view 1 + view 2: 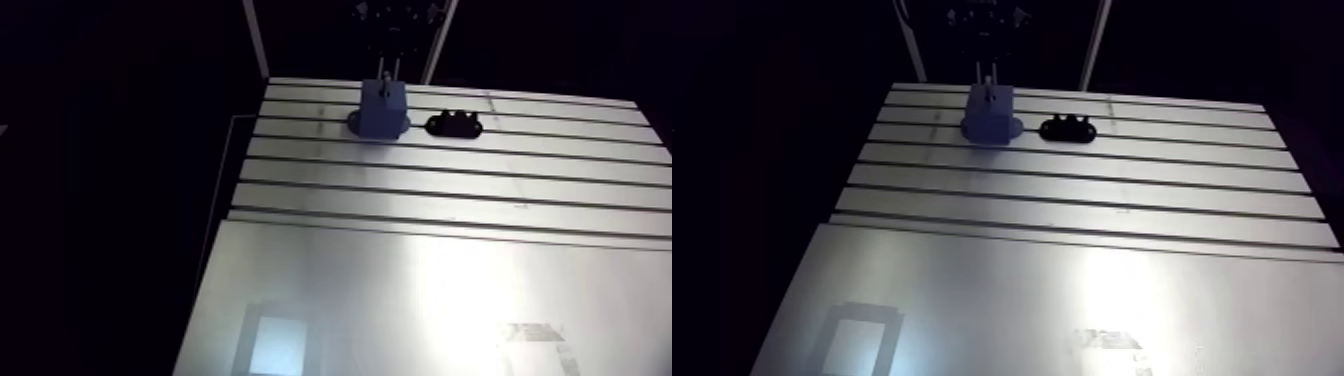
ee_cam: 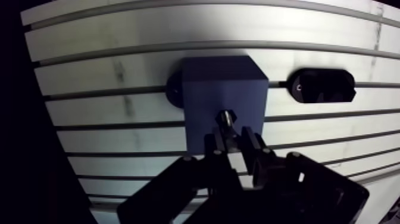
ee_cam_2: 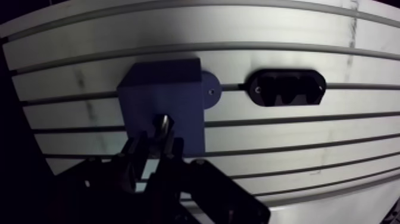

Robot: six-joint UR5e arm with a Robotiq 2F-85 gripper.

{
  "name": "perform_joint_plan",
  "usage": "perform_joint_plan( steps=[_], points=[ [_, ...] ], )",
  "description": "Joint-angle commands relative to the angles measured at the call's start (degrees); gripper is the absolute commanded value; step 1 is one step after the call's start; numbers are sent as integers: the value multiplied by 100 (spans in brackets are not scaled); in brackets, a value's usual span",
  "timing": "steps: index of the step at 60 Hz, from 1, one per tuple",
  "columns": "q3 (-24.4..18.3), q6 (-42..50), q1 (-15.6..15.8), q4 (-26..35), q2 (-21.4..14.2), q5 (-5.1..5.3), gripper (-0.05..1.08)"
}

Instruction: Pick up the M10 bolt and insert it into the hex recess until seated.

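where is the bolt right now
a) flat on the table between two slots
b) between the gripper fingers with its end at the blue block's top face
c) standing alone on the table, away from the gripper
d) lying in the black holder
b: in the wrist view the bolt is pinched between the fingers of the gripper, its far end meeting the top face of the blue block; the black holder sits apart beside the block.

The M10 bolt (image 2: 226, 117), a dull metal shank, stood upright between the jaws, clamped there. Its lower end met the hex recess (image 3: 168, 121) in the top face of a dark blue block (image 2: 223, 89). The block sat on the desk's far slotted rows. How deep the bolt sat could not be seen.
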Motion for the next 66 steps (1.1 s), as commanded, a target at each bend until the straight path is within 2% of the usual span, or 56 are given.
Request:
perform_joint_plan(
  steps=[1,39,41,42,43,44,45,46,47,48,49,50,51,52,53,66],
  points=[
    [10,-11,1,0,4,-1,78],
    [11,-13,-6,0,39,-1,77],
    [10,-12,-6,0,39,-1,73],
    [10,-12,-6,0,39,-1,64],
    [10,-12,-6,0,39,-1,64],
    [10,-19,-6,0,39,-1,51],
    [10,-19,-6,0,39,-1,51],
    [10,-20,-6,0,39,-1,37],
    [10,-20,-6,0,39,-1,37],
    [10,-20,-6,0,39,-1,25],
    [10,-20,-6,0,39,-1,25],
    [10,-28,-6,0,39,-8,14],
    [10,-28,-6,0,39,-8,14],
    [17,-29,-6,0,39,-2,5],
    [19,-29,-6,0,39,-9,2],
    [28,-29,-6,0,22,-10,1]
  ],
)
